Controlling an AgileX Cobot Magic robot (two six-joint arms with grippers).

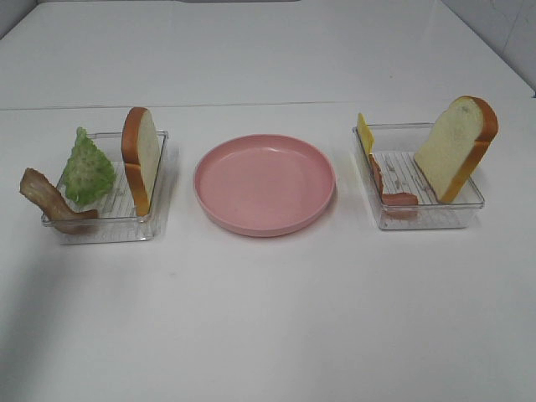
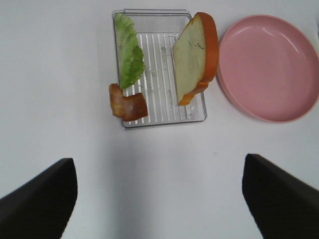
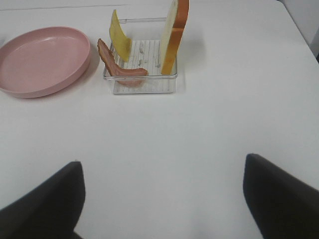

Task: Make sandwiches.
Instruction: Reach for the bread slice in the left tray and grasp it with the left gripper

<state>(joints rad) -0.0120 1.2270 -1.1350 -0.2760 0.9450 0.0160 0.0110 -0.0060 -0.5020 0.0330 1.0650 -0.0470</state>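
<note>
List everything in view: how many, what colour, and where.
Plate: one, pink, centre.
Trays: two, clear, either side of the plate.
Bread slices: two, white with orange-brown crust, one standing in each tray.
Lettuce: one, green, left tray.
Bacon strip: one, brown, left tray's outer edge.
Cheese: one, yellow, right tray.
Another bacon strip: one, pinkish-brown, right tray.
Table: one, white.
Left gripper: one, dark, open, facing left tray.
Right gripper: one, dark, open, facing right tray.

No legible text or labels anywhere.
</note>
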